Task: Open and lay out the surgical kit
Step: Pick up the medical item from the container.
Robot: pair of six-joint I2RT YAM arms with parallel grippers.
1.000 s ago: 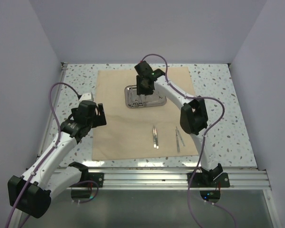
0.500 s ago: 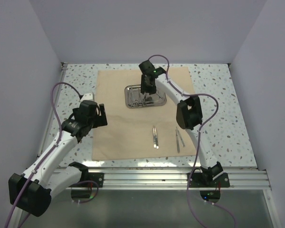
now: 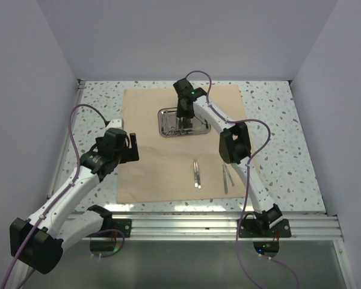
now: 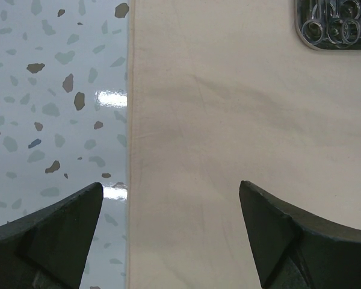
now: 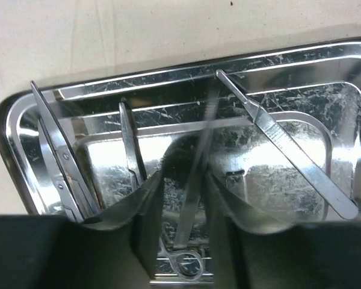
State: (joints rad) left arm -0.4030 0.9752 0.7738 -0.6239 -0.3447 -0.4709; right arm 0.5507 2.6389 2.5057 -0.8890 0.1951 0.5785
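Upper centre, shiny rectangular steel tray (image 3: 166,129) | right gripper (image 5: 185,177) now lower, parted astride thin flat silver handle | left gripper (image 4: 170,185) released | grasp likely next

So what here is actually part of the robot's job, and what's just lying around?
Part of the job:
tan cloth wrap
steel tray
scissors and flat steel handle in the tray
tweezers and another thin tool on the cloth

Just there:
speckled table
metal rail
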